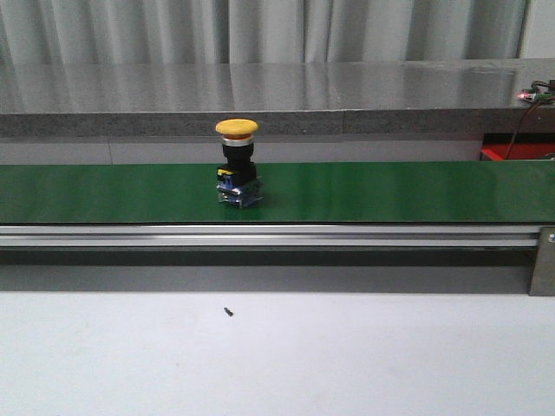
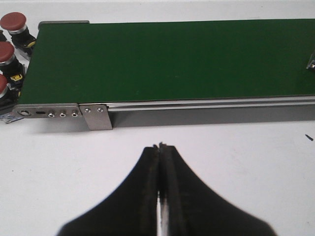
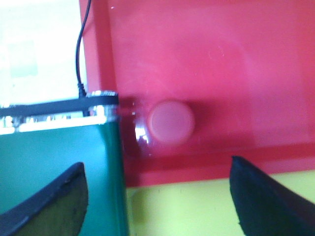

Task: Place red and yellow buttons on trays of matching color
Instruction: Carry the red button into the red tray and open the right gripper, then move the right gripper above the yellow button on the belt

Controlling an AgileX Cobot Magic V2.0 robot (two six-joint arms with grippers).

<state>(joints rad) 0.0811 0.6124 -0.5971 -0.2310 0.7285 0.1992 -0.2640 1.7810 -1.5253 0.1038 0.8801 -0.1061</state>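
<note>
- Button (image 1: 237,130), yellow-capped, stands upright mid-frame on the green belt (image 1: 390,191), awaiting pickup.
- Red button (image 3: 171,121) sits in the red tray (image 3: 206,59); yellow tray (image 3: 182,206) lies below.
- Right pincer (image 3: 157,196) gapes wide, empty, probably after release.
- Left pincer (image 2: 162,152) closed, empty, over the worktop (image 2: 59,167).

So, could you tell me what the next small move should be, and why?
Probably swing the right gripper, jaws open, back toward the belt: a red button already sits in the red tray, while a yellow button stands upright on the belt.
</note>
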